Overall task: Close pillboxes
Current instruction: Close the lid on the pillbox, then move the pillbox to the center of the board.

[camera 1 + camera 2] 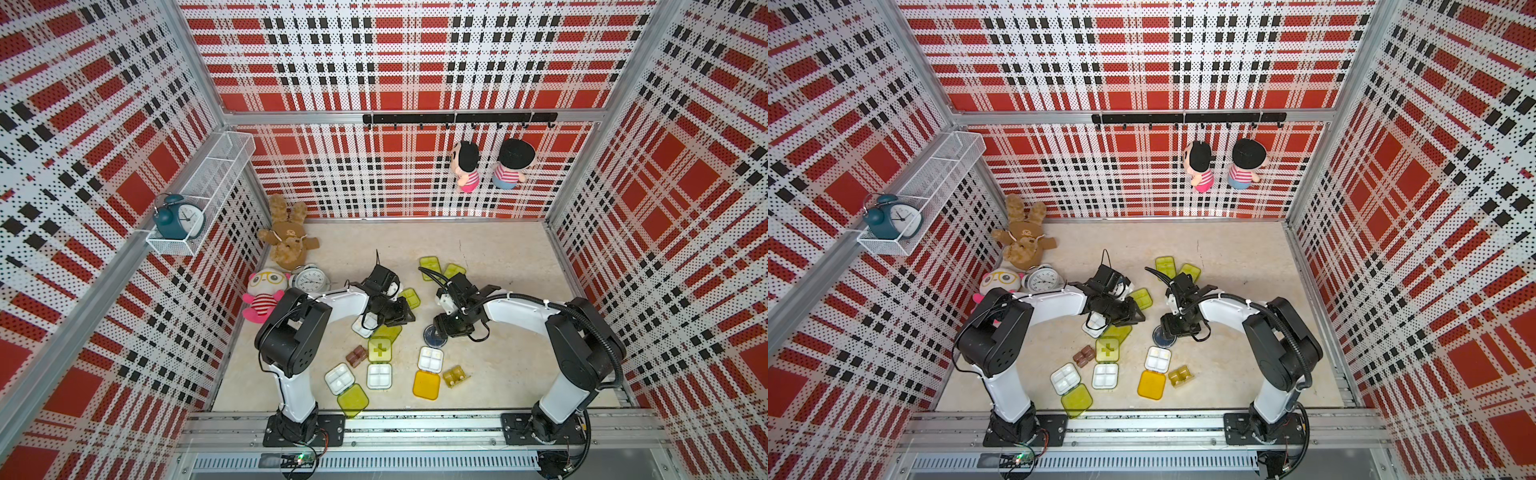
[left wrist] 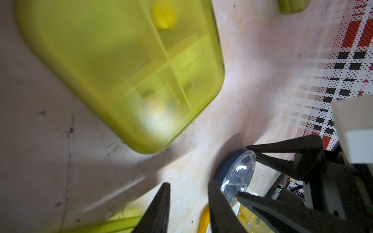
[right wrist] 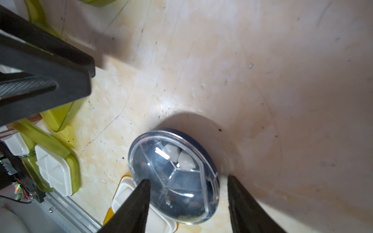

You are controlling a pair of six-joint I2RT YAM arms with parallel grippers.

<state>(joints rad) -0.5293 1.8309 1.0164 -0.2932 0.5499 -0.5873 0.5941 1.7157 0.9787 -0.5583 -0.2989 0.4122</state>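
Note:
A round navy pillbox (image 1: 434, 336) (image 3: 173, 171) with a clear lid lies flat on the table. My right gripper (image 1: 437, 326) (image 3: 188, 179) stands open astride it, one fingertip over its rim and the other just clear. My left gripper (image 1: 401, 316) (image 2: 188, 184) is open with nothing between its fingers, above a white tray (image 1: 363, 327) whose lime lid (image 1: 390, 332) lies open. A closed lime pillbox (image 2: 129, 70) (image 1: 410, 297) sits just beyond it. Open white trays (image 1: 379, 376) (image 1: 339, 378) and an orange-lidded tray (image 1: 430, 358) lie nearer the front.
Small brown (image 1: 356, 355) and amber (image 1: 456, 376) cases lie among the trays. Two closed lime boxes (image 1: 429, 266) sit further back. Plush toys (image 1: 286, 241) and an alarm clock (image 1: 309, 280) crowd the back left corner. The two grippers are close together.

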